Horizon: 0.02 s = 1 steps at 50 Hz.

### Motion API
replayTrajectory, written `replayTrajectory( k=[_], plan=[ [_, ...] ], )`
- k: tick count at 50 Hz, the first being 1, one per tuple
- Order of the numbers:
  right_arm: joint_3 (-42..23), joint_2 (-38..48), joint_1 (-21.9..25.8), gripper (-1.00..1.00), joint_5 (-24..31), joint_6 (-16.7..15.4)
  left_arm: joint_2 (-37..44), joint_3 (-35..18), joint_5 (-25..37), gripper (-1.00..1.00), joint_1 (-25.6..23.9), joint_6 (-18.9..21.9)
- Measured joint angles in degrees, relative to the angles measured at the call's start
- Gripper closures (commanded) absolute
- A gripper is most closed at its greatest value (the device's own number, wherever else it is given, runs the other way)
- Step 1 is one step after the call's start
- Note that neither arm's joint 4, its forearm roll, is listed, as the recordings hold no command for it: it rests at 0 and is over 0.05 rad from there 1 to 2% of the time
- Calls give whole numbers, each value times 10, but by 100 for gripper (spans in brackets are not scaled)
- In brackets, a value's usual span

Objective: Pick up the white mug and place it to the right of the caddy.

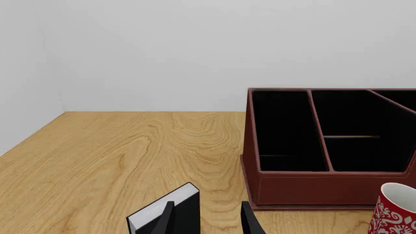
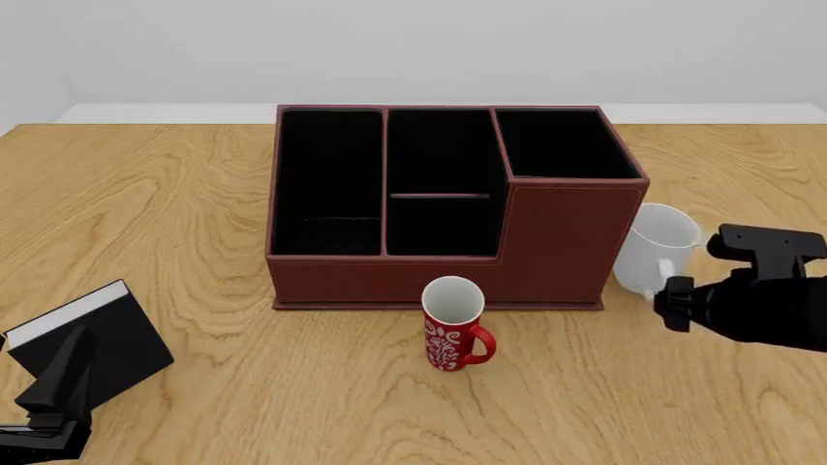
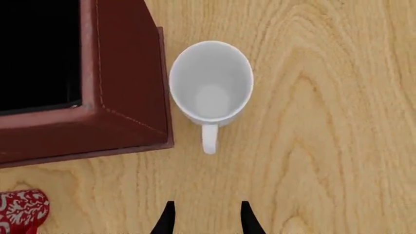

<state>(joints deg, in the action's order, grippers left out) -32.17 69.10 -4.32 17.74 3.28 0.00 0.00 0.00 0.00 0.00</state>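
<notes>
The white mug [image 2: 657,245] stands upright on the table just right of the caddy [image 2: 440,208], close to its taller end. In the right wrist view the white mug [image 3: 211,83] is seen from above, its handle pointing toward my fingers, beside the caddy's corner [image 3: 123,97]. My right gripper [image 3: 205,219] hovers above and short of the handle, open, with only bare wood between the fingers. In the front view the right gripper [image 2: 675,302] is just in front of the mug. My left gripper [image 1: 208,220] is open, low at the table's near left [image 2: 58,383].
A red patterned mug [image 2: 452,326] stands in front of the caddy's middle. A small black box with a white edge [image 2: 91,339] lies by the left gripper, and shows behind one left finger [image 1: 159,214]. A wall bounds the table's far edge.
</notes>
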Motion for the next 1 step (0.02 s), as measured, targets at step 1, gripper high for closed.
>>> replayTrajectory(
  k=[1],
  plan=[
    [0,0,0,-100,0,0,0,0,0,-100,0,0]
  ],
)
